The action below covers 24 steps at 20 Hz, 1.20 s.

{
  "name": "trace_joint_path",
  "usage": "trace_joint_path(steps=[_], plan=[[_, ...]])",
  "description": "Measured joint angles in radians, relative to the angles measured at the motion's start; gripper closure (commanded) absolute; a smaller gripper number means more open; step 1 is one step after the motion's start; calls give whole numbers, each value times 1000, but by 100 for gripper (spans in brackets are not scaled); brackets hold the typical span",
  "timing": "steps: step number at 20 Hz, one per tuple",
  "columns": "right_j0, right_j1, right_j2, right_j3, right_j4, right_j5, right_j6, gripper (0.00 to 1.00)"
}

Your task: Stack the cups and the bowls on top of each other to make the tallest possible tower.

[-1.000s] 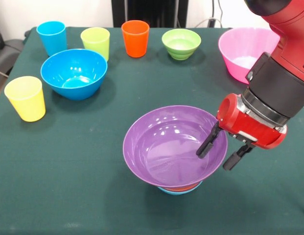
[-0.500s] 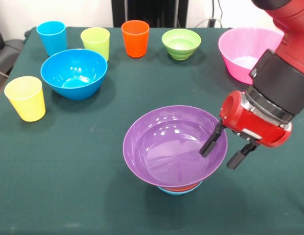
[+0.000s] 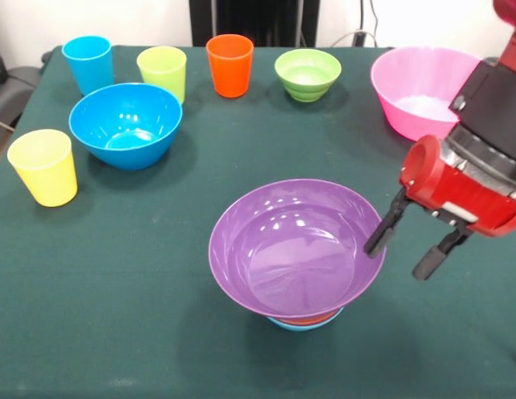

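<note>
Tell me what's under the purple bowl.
Under the purple bowl only the edges of an orange bowl and a light-blue bowl below it show. The rest is covered.

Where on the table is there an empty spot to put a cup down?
Bare cloth lies in front of the yellow cup and left of the purple bowl. The back row around the orange cup is crowded; the gripper hangs right of the purple bowl.

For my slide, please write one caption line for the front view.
Sawyer's open gripper hangs empty beside the purple bowl topping the tower; remaining cups and bowls wait behind.
</note>
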Motion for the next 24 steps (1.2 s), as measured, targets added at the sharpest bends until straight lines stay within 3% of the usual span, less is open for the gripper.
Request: trace_joint_path(steps=[12, 24], plan=[[18, -35, 0, 23, 0, 0, 0, 0], [22, -58, 11, 118, -1, -10, 0, 0]])
